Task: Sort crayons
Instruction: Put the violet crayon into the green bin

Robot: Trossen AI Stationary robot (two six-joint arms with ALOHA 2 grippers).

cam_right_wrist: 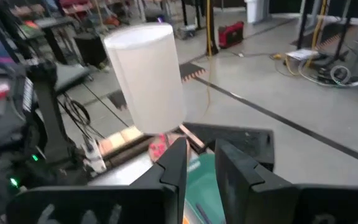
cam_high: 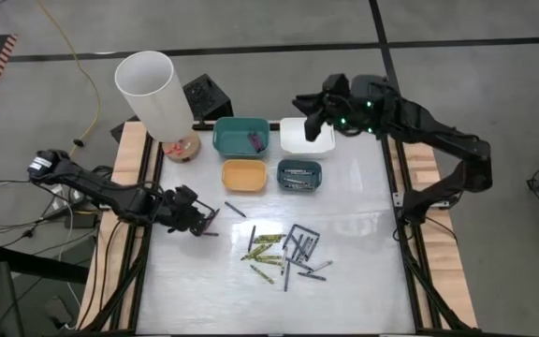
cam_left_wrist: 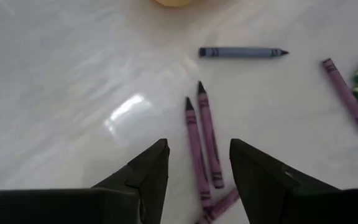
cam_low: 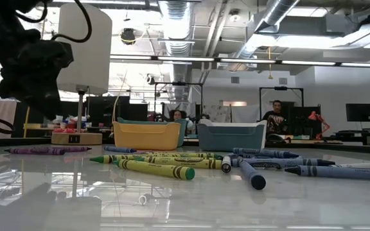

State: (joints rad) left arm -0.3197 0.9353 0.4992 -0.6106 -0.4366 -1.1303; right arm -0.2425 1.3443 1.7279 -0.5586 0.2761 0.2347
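High view, left gripper [cam_high: 204,221]: low over the table, well to the left of the main crayons [cam_high: 284,253] heap; purple crayons lie right at its tips.
High view, right gripper [cam_high: 313,120]: raised over the white bin [cam_high: 307,137], beside the teal bin [cam_high: 240,135]; the orange bin [cam_high: 243,174] and blue-grey bin [cam_high: 299,174] sit nearer the heap.
Low view, crayons: yellow-green and blue sticks lie flat on the glossy table [cam_low: 185,199], in front of the bins.
Left wrist view, pincer: fingers [cam_left_wrist: 146,177] spread apart, empty, touching nothing.
Left wrist view, purple crayons [cam_left_wrist: 202,138]: two side by side between and just ahead of the fingers, a third partly under them; a grey-blue crayon [cam_left_wrist: 241,53] lies farther ahead.
Right wrist view, pincer: fingers [cam_right_wrist: 174,165] nearly together, a narrow gap, nothing held.
Handling (judgement): light, stiff, round, likely to roll or slip; best pinched across the middle, one at a time.
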